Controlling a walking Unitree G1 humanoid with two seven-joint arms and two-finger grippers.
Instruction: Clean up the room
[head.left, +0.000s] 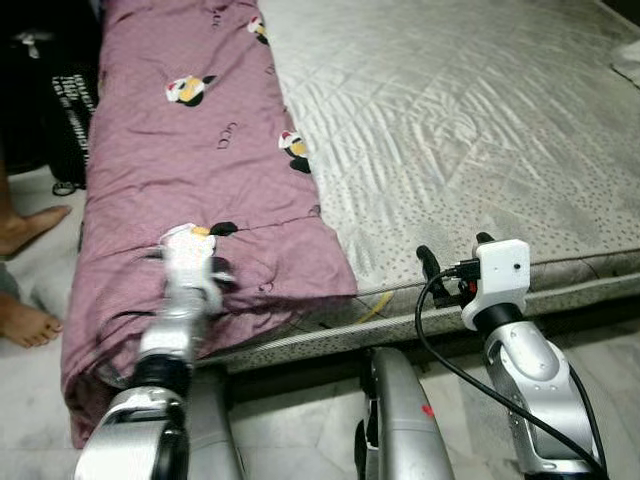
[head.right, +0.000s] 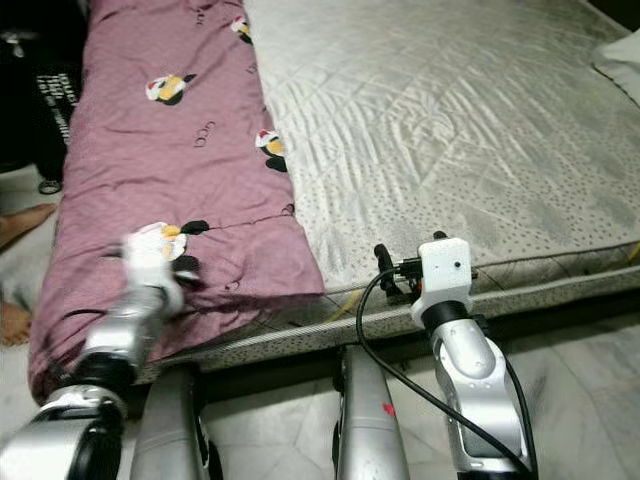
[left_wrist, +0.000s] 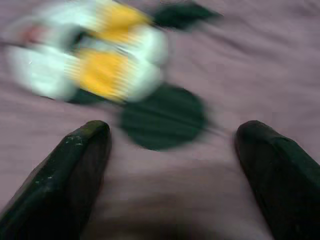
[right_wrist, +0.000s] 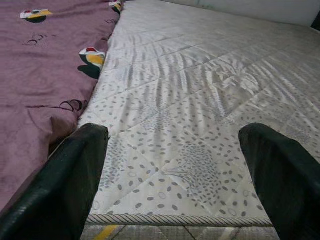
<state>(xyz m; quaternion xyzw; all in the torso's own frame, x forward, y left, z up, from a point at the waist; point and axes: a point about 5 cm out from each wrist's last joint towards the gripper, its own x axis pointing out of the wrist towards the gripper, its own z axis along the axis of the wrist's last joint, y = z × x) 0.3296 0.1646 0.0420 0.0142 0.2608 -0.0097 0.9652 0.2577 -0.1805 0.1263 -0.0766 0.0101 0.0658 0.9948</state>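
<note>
Mauve blanket (head.left: 190, 170) with penguin prints, folded in a long strip along the left side of the bed, its near end drooping over the edge toward the floor. Bare quilted mattress (head.left: 460, 130) beside it. Left gripper (left_wrist: 172, 165) blurred, spread wide just above the blanket. Right gripper (right_wrist: 172, 170) spread wide at the mattress's near edge, empty. A person's bare feet (head.left: 25, 275) on the floor, left of the bed.

Purple penguin-print blanket (head.left: 190, 180) lies folded along bare mattress's (head.left: 460, 130) left side.
</note>
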